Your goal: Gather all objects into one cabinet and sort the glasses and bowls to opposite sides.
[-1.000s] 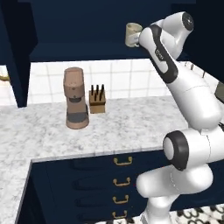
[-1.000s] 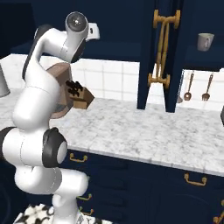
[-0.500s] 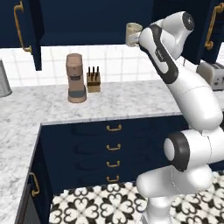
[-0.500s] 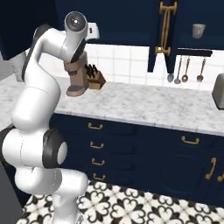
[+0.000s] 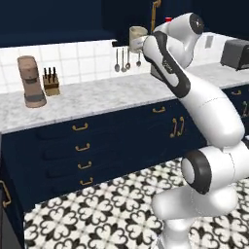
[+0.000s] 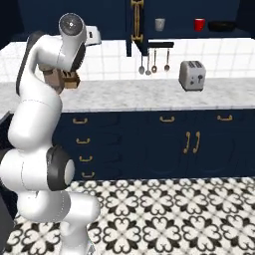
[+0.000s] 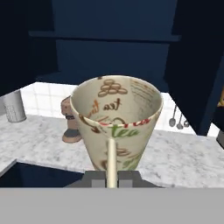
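My gripper [image 7: 112,178] is shut on the cream mug [image 7: 117,122], which stands upright in the hand view with printed lettering inside its rim. In the left base view the cream mug [image 5: 137,38] is held high above the counter, by the gripper [image 5: 146,42]. The open navy cabinet [image 6: 185,35] at the upper right has a shelf carrying the grey mug [image 6: 159,24], the red cup [image 6: 199,24] and the black bowl [image 6: 222,25] in a row. Its door [image 6: 135,22] with brass handles stands open. The red cup [image 5: 168,20] peeks out behind my arm.
A silver toaster [image 6: 192,74] stands on the marble counter [image 6: 149,94] under the cabinet. Spoons [image 6: 153,61] hang on the tiled wall. A brown grinder [image 5: 31,81] and a knife block [image 5: 51,82] stand at the counter's left. Navy drawers [image 5: 82,146] sit below, over patterned floor.
The whole picture has shifted: the base has backed off from the counter and turned toward the open cabinet. The cream mug stays in my gripper throughout.
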